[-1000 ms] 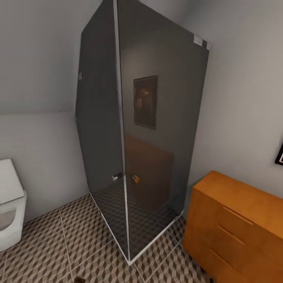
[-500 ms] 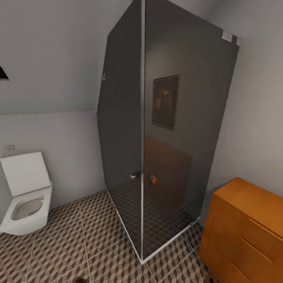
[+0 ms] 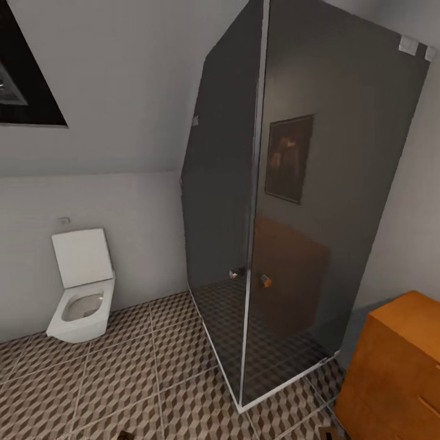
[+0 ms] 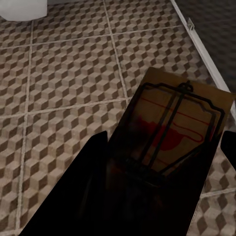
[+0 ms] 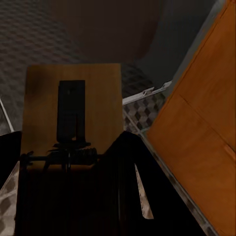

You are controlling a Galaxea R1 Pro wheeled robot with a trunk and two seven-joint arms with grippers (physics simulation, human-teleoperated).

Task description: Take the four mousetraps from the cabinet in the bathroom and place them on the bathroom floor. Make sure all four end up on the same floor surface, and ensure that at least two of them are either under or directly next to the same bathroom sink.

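Straight ahead in the head view stands a tall shower enclosure (image 3: 305,201) of dark glass, its corner toward the camera, on a bathroom floor (image 3: 122,379) tiled in a brown, beige and white cube pattern. To its left a white toilet (image 3: 82,293) with its lid up sits against the pale wall. At the lower right edge is a corner of the orange-brown wooden cabinet (image 3: 397,366), close beside the shower's base. In the left wrist view, the left gripper (image 4: 162,167) has its dark fingers closed on one end of a mousetrap (image 4: 179,123), a tan board with black wire and a red mark, held above the tiles near the shower's white base rail. In the right wrist view, the right gripper (image 5: 69,162) grips a second mousetrap (image 5: 73,108), a plain wooden board with a dark plate and coiled spring, held near the cabinet's side.
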